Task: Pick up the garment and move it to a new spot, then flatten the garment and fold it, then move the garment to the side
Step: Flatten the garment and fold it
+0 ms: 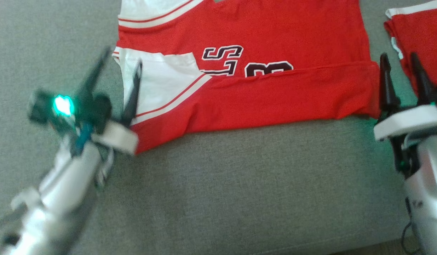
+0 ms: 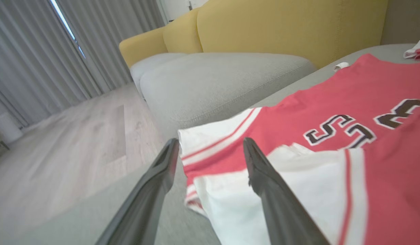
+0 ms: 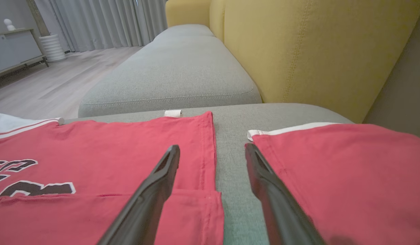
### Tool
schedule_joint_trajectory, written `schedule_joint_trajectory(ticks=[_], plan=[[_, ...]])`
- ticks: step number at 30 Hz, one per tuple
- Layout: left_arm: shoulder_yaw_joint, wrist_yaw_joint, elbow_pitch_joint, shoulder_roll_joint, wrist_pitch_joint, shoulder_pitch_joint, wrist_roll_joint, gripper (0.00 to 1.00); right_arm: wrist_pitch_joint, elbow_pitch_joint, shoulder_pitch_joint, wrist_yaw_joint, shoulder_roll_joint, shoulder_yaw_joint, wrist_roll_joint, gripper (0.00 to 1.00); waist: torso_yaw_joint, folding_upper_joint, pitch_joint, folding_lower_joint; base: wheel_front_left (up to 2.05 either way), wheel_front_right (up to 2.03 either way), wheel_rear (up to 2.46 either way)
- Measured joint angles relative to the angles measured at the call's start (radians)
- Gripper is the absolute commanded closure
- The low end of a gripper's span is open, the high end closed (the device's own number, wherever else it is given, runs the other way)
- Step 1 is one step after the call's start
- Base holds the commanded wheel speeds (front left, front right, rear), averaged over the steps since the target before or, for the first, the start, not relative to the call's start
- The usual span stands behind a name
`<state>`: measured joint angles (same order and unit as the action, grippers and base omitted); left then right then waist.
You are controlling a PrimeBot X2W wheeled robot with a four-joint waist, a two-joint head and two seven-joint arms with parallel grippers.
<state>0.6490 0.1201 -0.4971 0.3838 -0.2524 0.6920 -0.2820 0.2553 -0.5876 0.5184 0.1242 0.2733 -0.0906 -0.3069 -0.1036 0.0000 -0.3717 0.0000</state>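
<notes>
Garment: red knit jersey with white side panels (image 1: 275,95); lies flat on the grey fabric sofa cushion (image 1: 239,184); near edge folded over.
Handling: judged light, limp, not slippery; sags when lifted; take hold at both ends of the folded edge.
Left gripper (image 1: 123,56): jaws apart, empty; over the white corner.
Right gripper (image 1: 398,56): jaws apart, empty; just beside the right edge.
Writing: dark, white-outlined "S" and a partial numeral; fold covers the rest; small white tag (image 3: 172,113) unreadable.

There's a second red top (image 1: 421,35) just right of the right claw (image 1: 398,56), lying on the grey sofa seat (image 1: 239,184). Then a yellow backrest (image 3: 315,51) straight ahead of it, with curtains (image 3: 104,20) and wood floor (image 3: 43,92) further off left.
</notes>
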Motion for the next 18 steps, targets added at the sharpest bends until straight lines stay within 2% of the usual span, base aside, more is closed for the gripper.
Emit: schedule_joint_trajectory(ticks=[6, 11, 15, 18], plan=[[-0.075, 0.066, 0.094, -0.068, 0.000, -0.311, -0.097, 0.00, 0.000, 0.042, -0.136, 0.000, -0.037, 0.037, 0.001, 0.00, -0.003, 0.0000, 0.050, -0.0002, 0.00, 0.00, 0.00], [-0.112, 0.074, 0.049, -0.098, 0.000, -0.404, -0.149, 0.00, 0.000, 0.050, -0.193, 0.000, -0.067, 0.040, 0.010, 0.00, -0.007, 0.0000, 0.085, -0.0003, 0.00, 0.00, 0.00], [-0.119, 0.068, -0.026, -0.118, 0.033, -0.400, -0.178, 0.00, 0.000, 0.056, -0.193, 0.000, -0.075, 0.035, 0.010, 0.00, -0.021, 0.0001, 0.092, -0.0003, 0.00, 0.00, 0.00], [-0.111, 0.026, -0.045, -0.129, 0.059, -0.379, -0.196, 0.00, 0.000, 0.051, -0.194, 0.000, -0.075, 0.033, 0.011, 0.00, -0.024, 0.0001, 0.094, -0.0002, 0.00, 0.00, 0.00]])
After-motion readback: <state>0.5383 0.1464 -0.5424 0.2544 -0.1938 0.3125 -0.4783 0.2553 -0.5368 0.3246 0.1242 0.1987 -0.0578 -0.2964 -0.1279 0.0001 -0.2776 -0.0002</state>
